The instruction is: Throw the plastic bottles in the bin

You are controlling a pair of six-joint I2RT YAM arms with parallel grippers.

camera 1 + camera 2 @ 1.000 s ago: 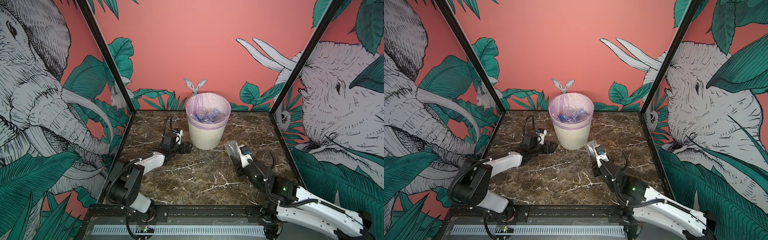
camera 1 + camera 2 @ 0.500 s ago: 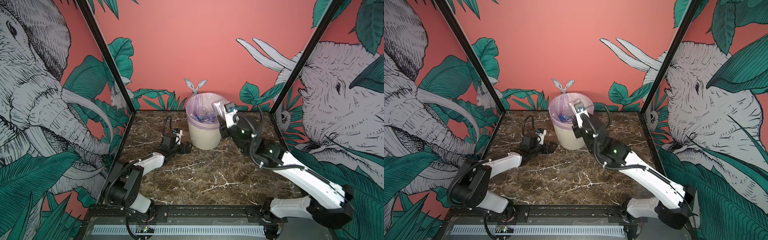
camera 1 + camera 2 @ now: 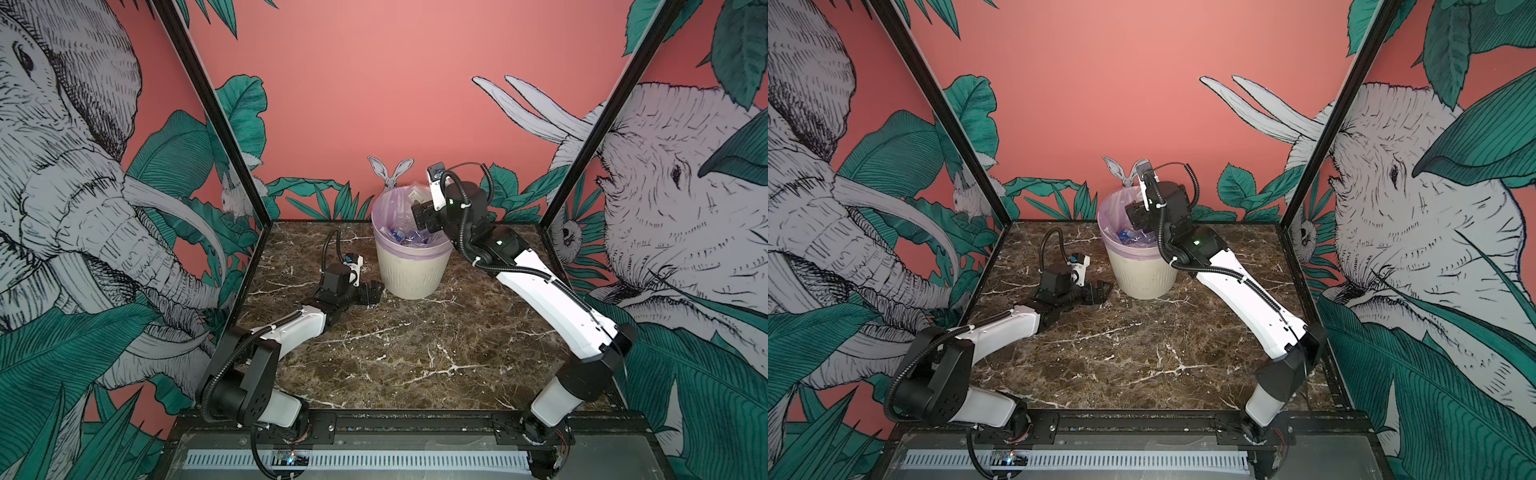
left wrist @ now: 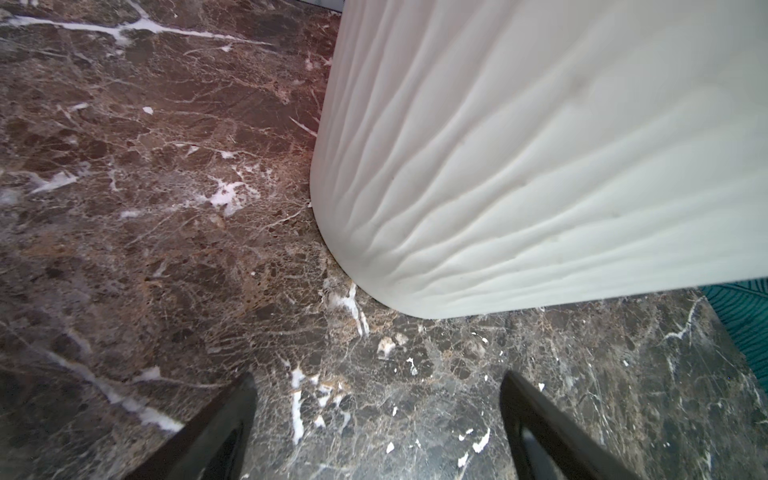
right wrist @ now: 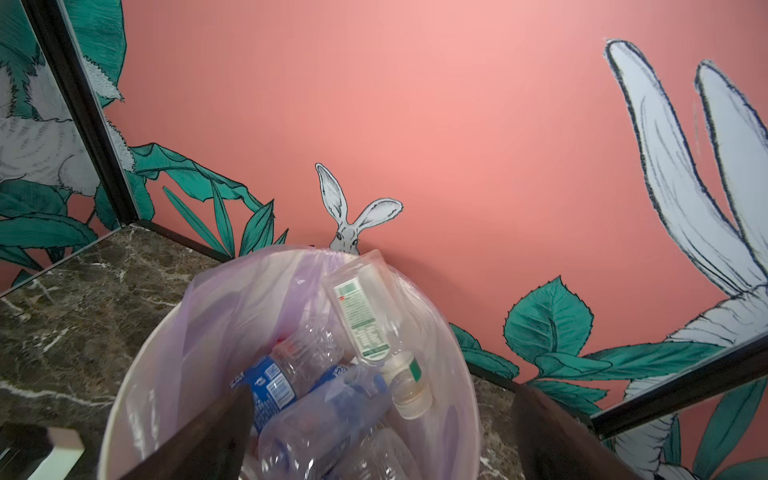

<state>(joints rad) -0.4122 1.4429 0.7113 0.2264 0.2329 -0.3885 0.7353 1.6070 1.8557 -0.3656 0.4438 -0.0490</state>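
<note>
The bin stands at the back middle of the marble table, with a lilac liner over its rim. Several plastic bottles lie inside it. A white-labelled bottle leans on the far rim, above a blue-labelled one and a clear one. My right gripper hangs open over the bin's mouth, holding nothing. My left gripper hangs open and empty low over the table, just short of the bin's ribbed wall.
The brown marble table is walled by painted panels on three sides. Black frame posts stand at the back corners. The back wall is close behind the bin. The right arm stretches over the table's right side.
My right arm swung up from the table's front right to the bin, carrying a bottle. It opened there, and the bottle now lies in the bin. The left arm stayed still.
</note>
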